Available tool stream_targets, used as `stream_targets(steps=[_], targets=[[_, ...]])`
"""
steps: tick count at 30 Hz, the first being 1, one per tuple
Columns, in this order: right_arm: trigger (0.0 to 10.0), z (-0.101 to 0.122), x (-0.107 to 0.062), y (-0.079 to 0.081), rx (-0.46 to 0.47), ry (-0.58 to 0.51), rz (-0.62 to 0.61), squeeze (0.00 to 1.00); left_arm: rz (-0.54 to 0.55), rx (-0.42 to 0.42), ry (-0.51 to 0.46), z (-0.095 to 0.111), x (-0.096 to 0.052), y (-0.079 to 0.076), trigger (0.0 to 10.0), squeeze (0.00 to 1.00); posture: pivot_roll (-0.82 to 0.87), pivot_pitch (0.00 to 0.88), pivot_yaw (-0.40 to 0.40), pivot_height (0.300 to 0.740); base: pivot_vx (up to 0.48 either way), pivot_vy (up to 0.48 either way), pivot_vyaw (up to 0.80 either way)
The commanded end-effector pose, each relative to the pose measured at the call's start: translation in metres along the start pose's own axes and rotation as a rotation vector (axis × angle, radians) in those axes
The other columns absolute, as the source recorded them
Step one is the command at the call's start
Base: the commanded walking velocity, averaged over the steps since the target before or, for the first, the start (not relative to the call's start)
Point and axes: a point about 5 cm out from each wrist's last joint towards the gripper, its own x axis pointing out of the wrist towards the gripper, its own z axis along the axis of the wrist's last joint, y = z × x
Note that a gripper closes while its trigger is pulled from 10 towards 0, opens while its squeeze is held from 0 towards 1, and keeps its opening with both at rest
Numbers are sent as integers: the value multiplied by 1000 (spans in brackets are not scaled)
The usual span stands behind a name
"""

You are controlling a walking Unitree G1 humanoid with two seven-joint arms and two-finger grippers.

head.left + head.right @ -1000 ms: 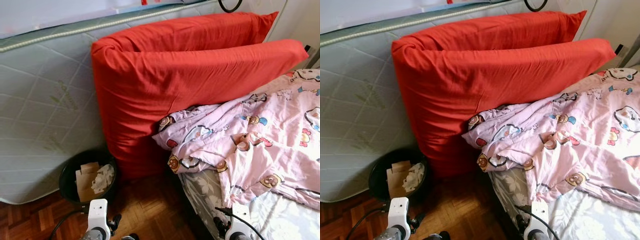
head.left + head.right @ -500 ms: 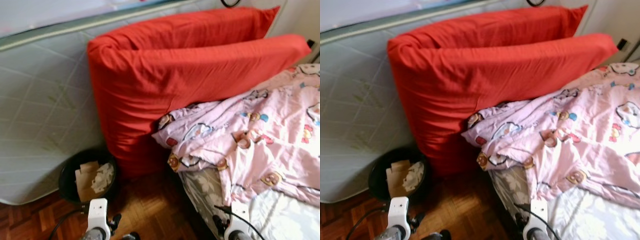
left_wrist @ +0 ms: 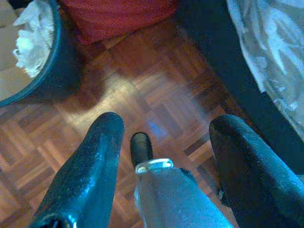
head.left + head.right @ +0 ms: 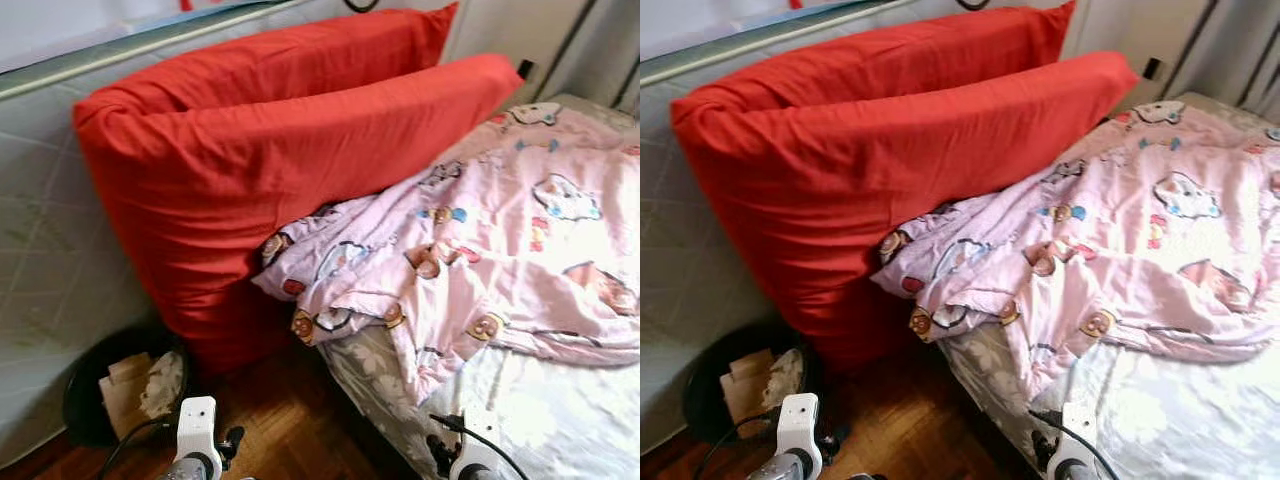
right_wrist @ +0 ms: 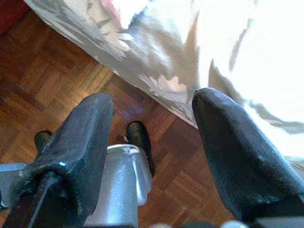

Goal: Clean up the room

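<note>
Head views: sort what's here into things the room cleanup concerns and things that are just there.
Belongs to the cleanup:
- crumpled pink cartoon blanket, bunched on the bed
- one folded red cushion, propped against the upright mattress
- black waste bin on the floor, holding cardboard and paper

Just there:
- upright grey mattress
- bed sheet
- parquet floor
- left gripper and right gripper, both open, held well above the floor

Open parquet floor (image 4: 290, 420) lies between bin (image 4: 85, 400) and bed (image 4: 520, 420).
</note>
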Motion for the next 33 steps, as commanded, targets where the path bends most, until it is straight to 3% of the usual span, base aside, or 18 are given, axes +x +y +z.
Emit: stream_targets(steps=[1,7,17,20,33], targets=[[10000,-3,-1,0,20,0,-5,0,11,-14,38,-13,-4,2,10000,0,26,149,-19,740,0,0,0],[10000,-2,-1,1,30,-6,-6,0,12,-14,36,-13,-4,2,10000,0,26,153,-19,740,0,313,0],[10000,-3,-1,-1,34,-1,-12,0,13,-14,31,-11,-3,2,10000,0,28,159,-22,740,0,0,-698],[10000,-2,-1,-1,37,-5,-9,0,14,-14,33,-11,-3,2,10000,0,28,159,-22,740,0,480,-735],[10000,2,0,0,42,-26,-3,0,3,-16,-6,-3,-1,-1,10000,0,28,159,-21,740,0,63,0]])
